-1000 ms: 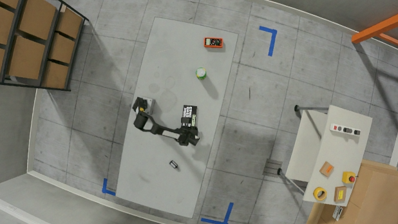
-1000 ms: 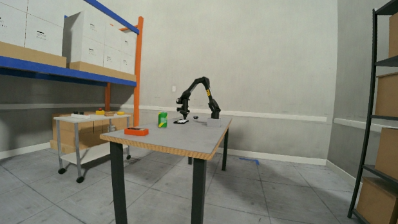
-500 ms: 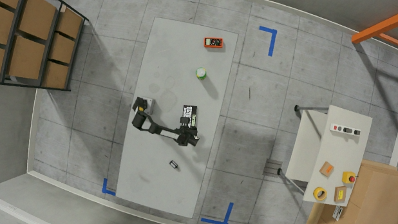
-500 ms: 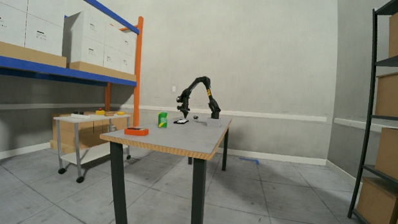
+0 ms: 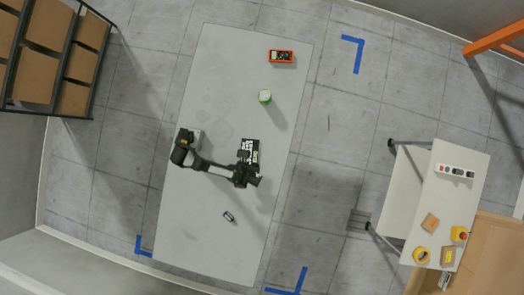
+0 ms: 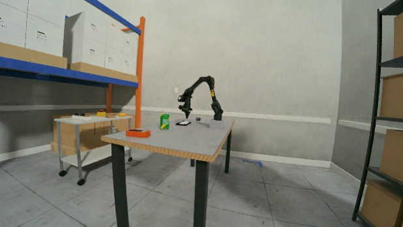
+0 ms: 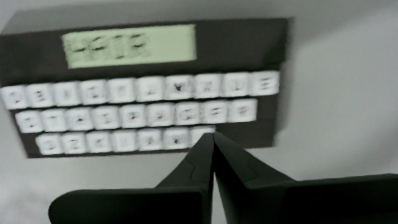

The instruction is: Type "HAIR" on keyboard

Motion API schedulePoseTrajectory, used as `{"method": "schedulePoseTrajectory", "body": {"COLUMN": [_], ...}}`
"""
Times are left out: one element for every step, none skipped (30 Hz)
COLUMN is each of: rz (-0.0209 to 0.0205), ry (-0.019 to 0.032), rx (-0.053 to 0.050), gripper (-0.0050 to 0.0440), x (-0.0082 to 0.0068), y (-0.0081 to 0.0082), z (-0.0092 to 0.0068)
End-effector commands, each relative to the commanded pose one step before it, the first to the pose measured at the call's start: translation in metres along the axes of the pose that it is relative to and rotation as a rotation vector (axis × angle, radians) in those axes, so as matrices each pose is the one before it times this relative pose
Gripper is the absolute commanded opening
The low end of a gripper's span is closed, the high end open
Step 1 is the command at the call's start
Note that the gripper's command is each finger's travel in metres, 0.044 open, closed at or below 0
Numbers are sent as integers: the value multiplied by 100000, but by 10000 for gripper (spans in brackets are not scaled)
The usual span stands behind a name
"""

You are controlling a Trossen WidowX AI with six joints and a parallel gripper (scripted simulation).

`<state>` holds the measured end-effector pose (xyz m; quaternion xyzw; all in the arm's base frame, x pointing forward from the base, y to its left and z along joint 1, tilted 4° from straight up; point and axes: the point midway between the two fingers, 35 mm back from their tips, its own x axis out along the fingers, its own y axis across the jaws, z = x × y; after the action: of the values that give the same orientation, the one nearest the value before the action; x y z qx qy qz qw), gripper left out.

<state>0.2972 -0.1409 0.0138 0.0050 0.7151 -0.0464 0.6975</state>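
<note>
A small black keyboard [image 5: 253, 151] with white keys and a green display lies near the middle of the grey table; it also shows in the side view [image 6: 183, 122]. In the wrist view the keyboard [image 7: 142, 87] is blurred; its display [image 7: 129, 45] shows dark characters that I cannot read clearly. My gripper [image 7: 211, 140] is shut and empty. Its fingertips point at the right end of the bottom key row, a little above the keys. The arm reaches from its base [image 5: 186, 141] across to the keyboard's near end [image 5: 246, 163], with the gripper [image 6: 187, 115] just above the keyboard.
A green can [image 5: 264, 97] stands beyond the keyboard and an orange box [image 5: 281, 56] lies at the far end of the table. A small dark object [image 5: 229, 216] lies on the table on the other side of the arm. A cart [image 5: 437, 203] stands off to the side.
</note>
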Motion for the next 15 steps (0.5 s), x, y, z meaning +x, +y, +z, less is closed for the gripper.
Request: {"method": "schedulePoseTrajectory", "body": {"rz": [496,68,-317,35,11,0,0,0,0,0,0,0,0,0,0], "ry": [-1720,172,174,70,24,0,0,0,0,0,0,0,0,0,0], "rx": [-1036,3,2,1,0,0,0,0,0,0,0,0,0,0,0], "gripper": [-50,-50,-50,-50,-50,-50,-50,-50,-50,-50,-50,-50,-50,-50,-50], "x": [-279,113,86,52,18,0,0,0,0,0,0,0,0,0,0], "y": [5899,979,626,402,133,0,0,0,0,0,0,0,0,0,0], "z": [-1430,-455,-354,-216,-73,0,0,0,0,0,0,0,0,0,0]}}
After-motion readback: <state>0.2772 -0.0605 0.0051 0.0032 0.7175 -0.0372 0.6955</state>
